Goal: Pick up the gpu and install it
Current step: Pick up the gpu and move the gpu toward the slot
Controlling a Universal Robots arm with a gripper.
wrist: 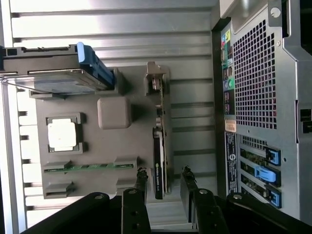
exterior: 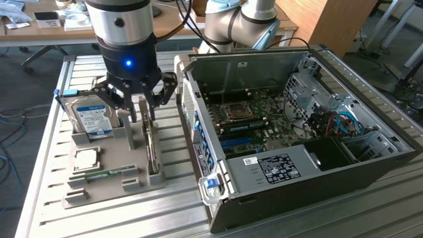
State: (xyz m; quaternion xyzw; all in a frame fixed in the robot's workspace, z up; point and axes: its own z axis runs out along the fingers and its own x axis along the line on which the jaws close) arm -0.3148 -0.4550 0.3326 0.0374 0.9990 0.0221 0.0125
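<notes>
Claw spread open, poised over the gpu.
I see its fingers flanking one end of the card (gaps on both sides, nothing gripped). The gpu stands on edge in the grey holder, between the hard drive and the open computer case.

Gpu, thin dark card with small pale lettering along its upper edge, standing upright on its long edge in a slot of the grey tray, silver bracket at one end, on the tray's side nearest the case, not lifted.
</notes>
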